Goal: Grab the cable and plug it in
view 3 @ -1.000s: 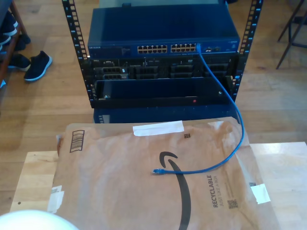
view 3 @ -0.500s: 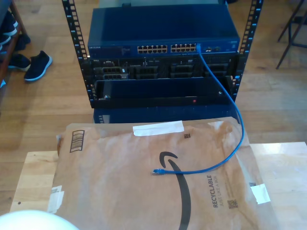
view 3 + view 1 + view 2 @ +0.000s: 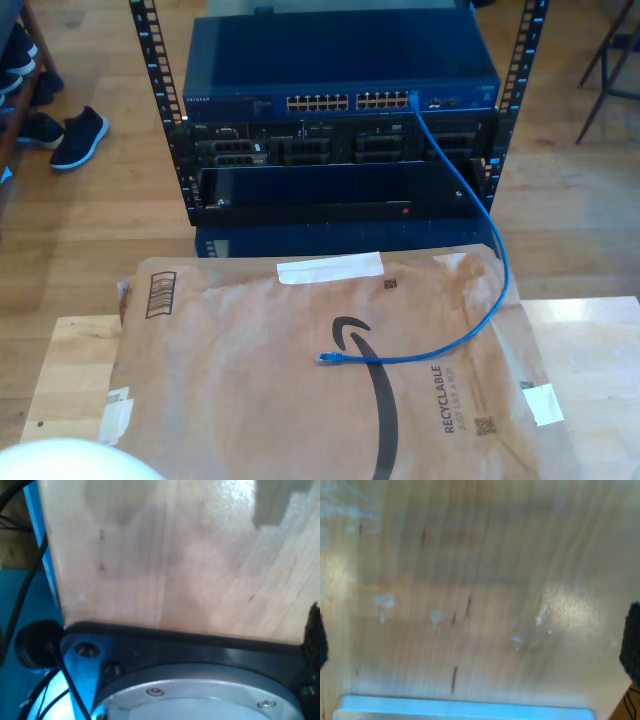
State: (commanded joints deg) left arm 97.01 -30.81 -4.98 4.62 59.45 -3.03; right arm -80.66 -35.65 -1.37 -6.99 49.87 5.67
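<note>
So the cable (image 3: 478,250) is the thin bright blue one, and in the exterior view it has one end plugged into the last port at the right of the blue switch (image 3: 340,70) sitting at the top of the rack (image 3: 340,130). From that port at about 1 o'clock it drops down past the black rack units (image 3: 340,150), bends along the right side of the view, then sweeps back toward the middle. The free plug (image 3: 327,357) lies loose on the flattened brown cardboard sheet (image 3: 250,380), just beside the black curved logo, roughly at 6 o'clock from picture centre. Nothing is touching that plug.

The cardboard covers most of the light wooden table (image 3: 590,350), with bare wood showing at the 3 and 9 o'clock edges. Some dark shoes (image 3: 75,135) sit on the wood floor at around 10 o'clock in the exterior view.

The first wrist view looks at pale wood grain close up, with a dark mount and a silvery round flange (image 3: 200,695) in frame, plus thin black wires (image 3: 30,575). The second wrist view is blurry wood surface with a bright blue strip (image 3: 465,710) along one edge. Dark bits sit at the borders of both wrist views, and the jaws of my first gripper and my second gripper are parted
</note>
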